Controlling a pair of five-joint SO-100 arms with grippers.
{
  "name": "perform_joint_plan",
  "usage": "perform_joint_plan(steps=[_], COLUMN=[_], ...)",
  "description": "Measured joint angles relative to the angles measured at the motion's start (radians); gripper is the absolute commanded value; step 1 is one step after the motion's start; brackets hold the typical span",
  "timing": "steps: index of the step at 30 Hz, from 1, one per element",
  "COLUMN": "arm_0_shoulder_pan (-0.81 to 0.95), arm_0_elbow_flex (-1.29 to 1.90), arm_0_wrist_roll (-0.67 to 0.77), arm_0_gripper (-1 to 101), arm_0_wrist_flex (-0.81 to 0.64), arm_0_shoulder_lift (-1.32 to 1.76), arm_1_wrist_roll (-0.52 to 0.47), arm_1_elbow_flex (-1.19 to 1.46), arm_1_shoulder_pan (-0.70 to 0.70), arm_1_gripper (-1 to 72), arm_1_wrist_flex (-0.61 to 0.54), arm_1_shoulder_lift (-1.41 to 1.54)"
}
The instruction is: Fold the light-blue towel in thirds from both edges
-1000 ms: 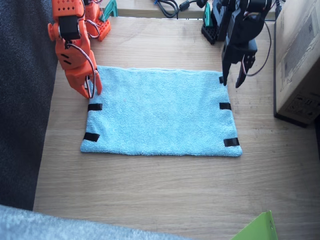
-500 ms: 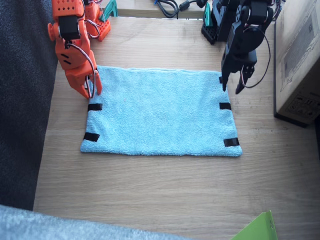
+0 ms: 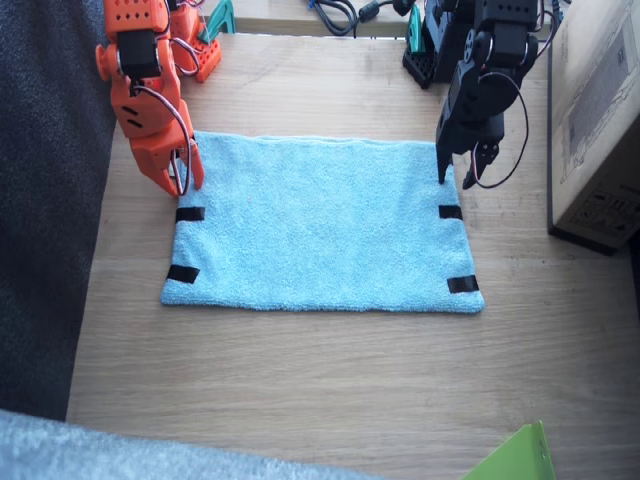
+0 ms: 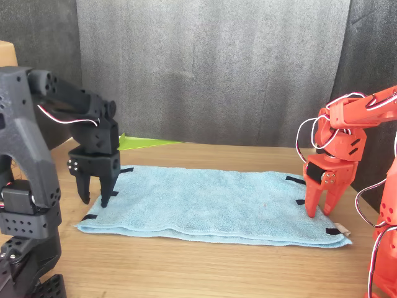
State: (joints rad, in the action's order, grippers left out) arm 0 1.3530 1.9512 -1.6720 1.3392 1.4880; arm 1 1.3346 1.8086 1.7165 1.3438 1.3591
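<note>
Our left gripper (image 3: 457, 180) hangs with fingers parted above one short edge; the right gripper (image 3: 182, 172), fingers also parted and empty, stands on the other. The light-blue towel (image 3: 320, 225) lies flat, unfolded on the table (image 3: 330, 390). Next we must pinch an edge

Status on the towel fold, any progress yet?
Nothing folded: the towel lies flat on the table, tape strips showing on both short sides. In hand: the left hand is open over its far corner, and the right hand stands at the opposite far corner; it is open too. Both folds are left.
</note>
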Motion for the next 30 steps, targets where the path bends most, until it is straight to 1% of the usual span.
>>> perform_joint_plan(steps=[10,12,17,21,22,24,26,27,30], arm_0_shoulder_pan=[0.017,0.017,0.017,0.017,0.017,0.017,0.017,0.017,0.017], arm_0_elbow_flex=[-0.058,-0.069,-0.078,-0.098,-0.098,-0.098,-0.098,-0.098,-0.098], arm_0_wrist_roll=[0.0,0.0,0.0,-0.011,-0.012,-0.02,-0.011,-0.008,-0.008], arm_0_gripper=[19,15,1,0,0,0,0,0,0], arm_0_wrist_flex=[0.035,0.046,0.052,0.066,0.066,0.064,0.064,0.064,0.064], arm_0_shoulder_lift=[-0.077,-0.087,-0.101,-0.114,-0.114,-0.114,-0.114,-0.114,-0.114], arm_1_wrist_roll=[0.0,0.0,-0.017,-0.017,-0.017,-0.017,-0.031,-0.035,-0.038], arm_1_elbow_flex=[0.012,0.012,0.012,0.012,0.012,0.012,0.014,0.014,0.015], arm_1_shoulder_pan=[0.0,0.0,0.0,0.0,0.0,0.0,0.006,0.014,0.012], arm_1_gripper=[19.2,19.2,19.0,18.0,17.4,13.2,2.1,0.2,0.2], arm_1_wrist_flex=[0.017,0.017,0.017,0.02,0.025,0.032,0.037,0.037,0.041], arm_1_shoulder_lift=[0.009,0.009,0.009,0.009,0.009,0.009,0.009,0.009,0.003])
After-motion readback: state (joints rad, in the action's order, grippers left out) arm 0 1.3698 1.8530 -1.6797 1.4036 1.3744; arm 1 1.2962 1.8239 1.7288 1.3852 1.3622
